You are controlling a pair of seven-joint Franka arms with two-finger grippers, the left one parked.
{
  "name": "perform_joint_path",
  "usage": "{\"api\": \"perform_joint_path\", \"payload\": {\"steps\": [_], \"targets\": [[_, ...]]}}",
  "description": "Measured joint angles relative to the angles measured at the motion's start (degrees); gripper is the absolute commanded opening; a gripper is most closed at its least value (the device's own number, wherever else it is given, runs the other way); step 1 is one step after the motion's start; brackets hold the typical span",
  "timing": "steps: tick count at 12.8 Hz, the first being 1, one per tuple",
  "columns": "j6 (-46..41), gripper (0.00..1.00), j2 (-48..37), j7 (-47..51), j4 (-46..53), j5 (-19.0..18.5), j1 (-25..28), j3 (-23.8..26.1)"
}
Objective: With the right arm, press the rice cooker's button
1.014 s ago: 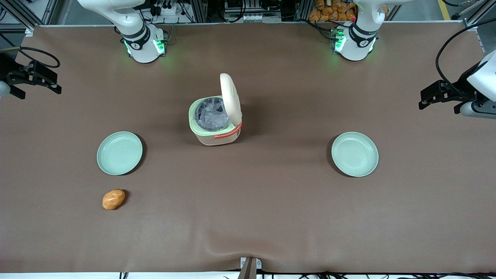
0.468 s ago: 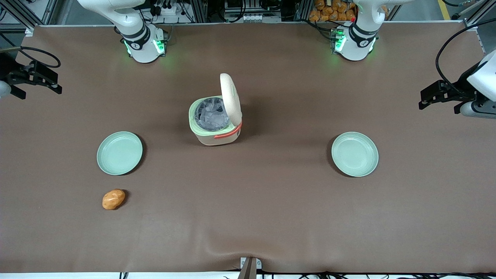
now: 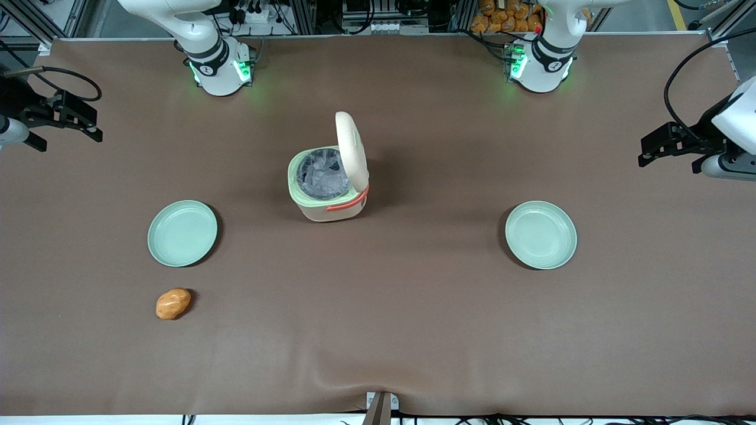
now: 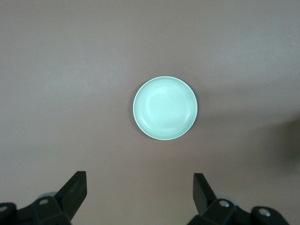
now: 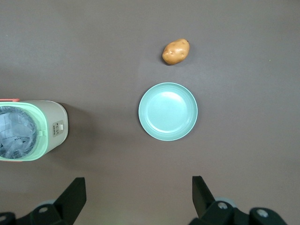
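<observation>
The rice cooker [image 3: 328, 192] stands mid-table with its cream lid [image 3: 352, 147] swung up and the silvery inner pot exposed. The button looks to be on the front of the cooker's body. The cooker's body also shows in the right wrist view [image 5: 33, 131], where the lid is out of view but the button panel shows. The right arm's gripper [image 3: 94, 127] hangs over the working arm's end of the table, far from the cooker. In the right wrist view the gripper [image 5: 138, 197] is open and empty, its fingers wide apart.
A pale green plate [image 3: 182, 233] [image 5: 168, 111] and a potato [image 3: 173, 303] [image 5: 176, 51] lie between the gripper and the front camera. A second green plate [image 3: 541, 234] [image 4: 165, 108] lies toward the parked arm's end.
The right gripper has shifted slightly toward the rice cooker. The cooker, plates and potato have not moved.
</observation>
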Motion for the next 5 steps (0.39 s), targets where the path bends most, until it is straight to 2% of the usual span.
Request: {"api": "perform_joint_path", "payload": {"steps": [5], "targets": [[0.6, 1.0, 0.0, 0.2, 0.0, 0.0, 0.1, 1.5]]}}
